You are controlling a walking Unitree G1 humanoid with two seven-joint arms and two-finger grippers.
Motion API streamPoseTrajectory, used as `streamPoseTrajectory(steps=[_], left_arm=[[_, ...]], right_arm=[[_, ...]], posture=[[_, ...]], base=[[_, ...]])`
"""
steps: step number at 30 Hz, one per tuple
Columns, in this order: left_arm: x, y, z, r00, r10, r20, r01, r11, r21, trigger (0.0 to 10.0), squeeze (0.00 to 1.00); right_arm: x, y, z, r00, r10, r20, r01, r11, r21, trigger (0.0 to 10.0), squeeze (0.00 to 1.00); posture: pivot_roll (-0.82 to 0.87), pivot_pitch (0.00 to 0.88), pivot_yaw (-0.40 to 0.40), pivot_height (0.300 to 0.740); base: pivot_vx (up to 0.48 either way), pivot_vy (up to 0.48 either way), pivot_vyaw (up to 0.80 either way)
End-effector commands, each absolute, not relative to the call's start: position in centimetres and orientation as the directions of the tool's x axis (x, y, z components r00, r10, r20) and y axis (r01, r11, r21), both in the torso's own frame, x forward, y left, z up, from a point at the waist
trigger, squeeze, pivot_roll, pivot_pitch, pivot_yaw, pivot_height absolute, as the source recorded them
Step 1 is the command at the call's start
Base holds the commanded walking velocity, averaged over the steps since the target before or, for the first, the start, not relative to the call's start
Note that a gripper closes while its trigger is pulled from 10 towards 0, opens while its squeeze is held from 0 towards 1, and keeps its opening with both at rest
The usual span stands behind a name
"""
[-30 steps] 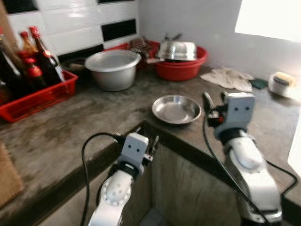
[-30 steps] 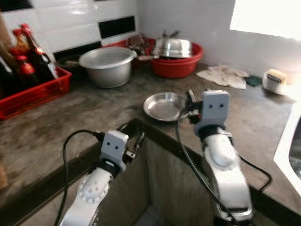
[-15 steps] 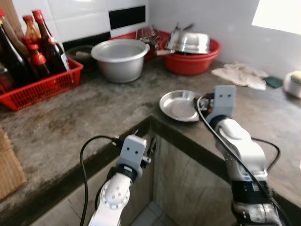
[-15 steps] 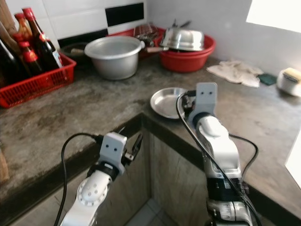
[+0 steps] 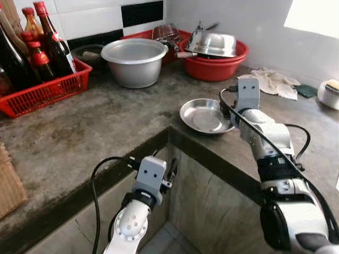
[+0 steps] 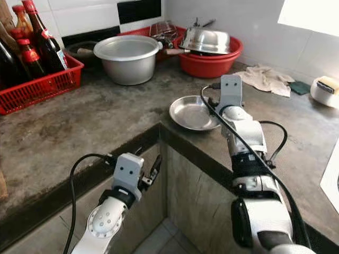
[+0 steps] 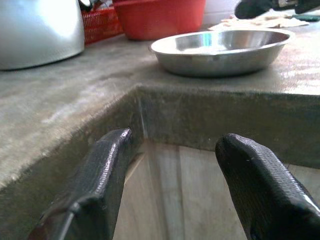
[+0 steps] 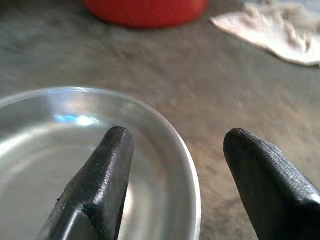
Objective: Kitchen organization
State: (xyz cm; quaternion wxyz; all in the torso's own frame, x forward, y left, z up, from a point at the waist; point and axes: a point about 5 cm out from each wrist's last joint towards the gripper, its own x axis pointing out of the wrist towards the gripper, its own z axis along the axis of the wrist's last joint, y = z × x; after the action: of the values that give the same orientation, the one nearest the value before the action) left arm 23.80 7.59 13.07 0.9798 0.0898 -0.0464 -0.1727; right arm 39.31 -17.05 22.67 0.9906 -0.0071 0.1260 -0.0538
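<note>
One steel dish [image 5: 204, 116] sits on the stone counter [image 5: 95, 132] near its inner corner. Right gripper [image 8: 172, 165] straddles the dish's rim at its 3 o'clock side, fingers wide. Left gripper [image 7: 172, 187] hangs below the counter edge, fingers wide, holding nothing.

Red crate [image 5: 45, 92] w/ bottles [image 5: 45, 39] far left; crumpled cloth [image 5: 270, 83] nr wall, right.

The steel plate [image 8: 75, 165] is cut off by the right wrist view's edge, its rim blurred.
</note>
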Motion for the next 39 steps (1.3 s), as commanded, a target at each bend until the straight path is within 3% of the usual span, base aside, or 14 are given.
streamPoseTrajectory(steps=[1,15,29,30,33,34,39], left_arm=[[23.6,7.5,13.3,0.935,-0.349,0.061,0.333,0.924,0.189,10.0,0.0],[23.6,7.2,13.5,0.93,-0.362,0.068,0.345,0.921,0.179,10.0,0.0],[23.6,7.0,13.6,0.928,-0.364,0.076,0.347,0.921,0.179,10.0,0.0],[23.6,7.1,13.6,0.929,-0.362,0.078,0.344,0.922,0.179,10.0,0.0],[23.6,7.1,13.6,0.929,-0.361,0.079,0.343,0.922,0.178,10.0,0.0],[23.6,7.0,13.6,0.93,-0.36,0.078,0.343,0.922,0.179,10.0,0.0],[23.7,7.0,13.6,0.931,-0.356,0.079,0.339,0.924,0.176,10.0,0.0]], right_arm=[[39.6,-17.6,23.3,0.961,-0.127,-0.245,0.127,0.992,-0.016,10.0,0.0],[39.8,-17.9,21.2,0.89,-0.042,-0.454,0.131,0.977,0.167,10.0,0.0],[39.7,-16.1,20.0,0.848,0.031,-0.529,0.068,0.984,0.166,10.0,0.0],[39.6,-15.9,19.5,0.832,0.039,-0.553,0.059,0.986,0.158,1.8,0.0],[39.5,-15.8,19.2,0.824,0.042,-0.565,0.055,0.987,0.152,1.8,0.0],[39.4,-15.7,19.0,0.816,0.045,-0.576,0.05,0.988,0.147,0.0,0.0],[39.4,-15.8,18.9,0.814,0.044,-0.579,0.061,0.985,0.161,0.0,0.0]], posture=[[0.18,0.061,-0.088,0.74],[0.18,0.05,-0.091,0.74],[0.19,0.041,-0.093,0.74],[0.19,0.041,-0.096,0.74],[0.19,0.04,-0.096,0.74],[0.19,0.043,-0.093,0.74],[0.18,0.048,-0.097,0.74]], base=[[0.0,0.0,0.0],[0.0,0.0,0.0],[0.0,0.0,0.0],[0.0,0.0,0.0],[0.0,0.0,0.0],[0.0,0.0,0.0],[0.0,0.0,0.0]])
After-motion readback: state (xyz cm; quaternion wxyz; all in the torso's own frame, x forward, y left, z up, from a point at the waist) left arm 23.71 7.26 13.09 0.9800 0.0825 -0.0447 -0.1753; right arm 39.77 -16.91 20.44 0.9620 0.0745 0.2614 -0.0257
